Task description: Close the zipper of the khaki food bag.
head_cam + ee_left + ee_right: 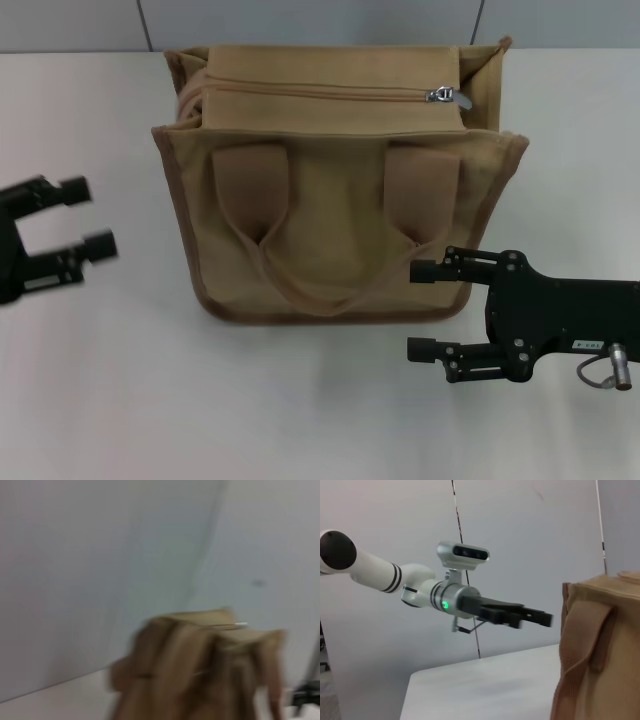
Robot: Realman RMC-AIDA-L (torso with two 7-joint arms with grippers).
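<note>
The khaki food bag (330, 230) stands on the white table, a looped strap handle hanging down its near face. The zipper (330, 92) runs across the top panel, and its silver pull tab (447, 96) sits at the right end. My left gripper (90, 217) is open and empty, to the left of the bag and apart from it. My right gripper (418, 310) is open and empty by the bag's near right corner. The left wrist view shows the bag (200, 670) blurred. The right wrist view shows the bag (600, 650) and the left gripper (535, 617) beyond it.
The white table (200, 400) spreads around the bag. A grey wall (300, 20) runs behind the table's far edge.
</note>
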